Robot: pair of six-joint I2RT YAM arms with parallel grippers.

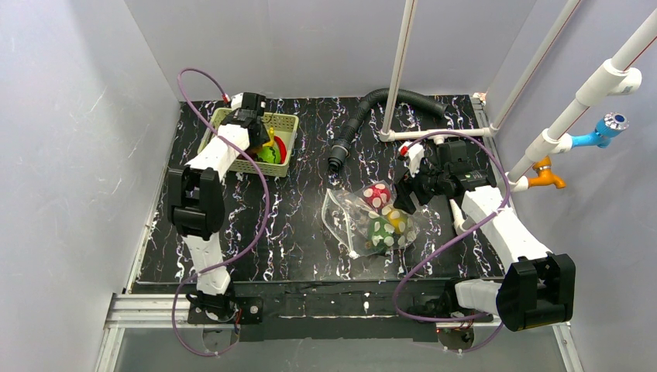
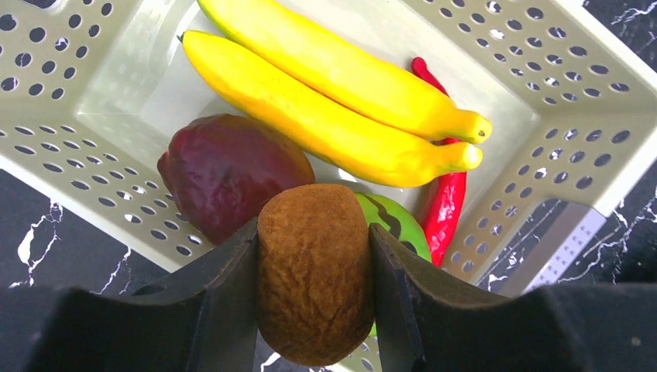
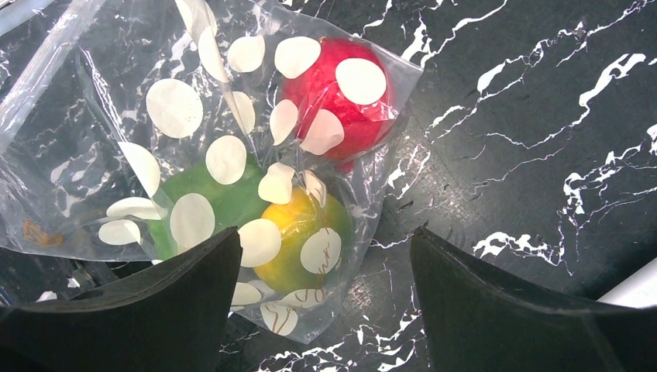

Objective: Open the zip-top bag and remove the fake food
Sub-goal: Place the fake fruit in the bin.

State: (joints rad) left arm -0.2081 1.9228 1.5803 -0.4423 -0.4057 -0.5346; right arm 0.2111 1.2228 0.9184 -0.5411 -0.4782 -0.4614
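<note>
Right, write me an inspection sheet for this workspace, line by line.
Surface: black, white-veined table.
Job's things: zip-top bag mid-table holding red piece, green piece, yellow piece; bananas, chili, purple piece in the basket.
Food goes into: pale green basket, far left.
Grippers: left gripper shut on brown piece over basket; right gripper open over the bag.
Cables: purple cables loop along both arms; black hose lies far-centre.
Surroundings: grey walls, white pipes, blue fitting, orange tap at right.
</note>
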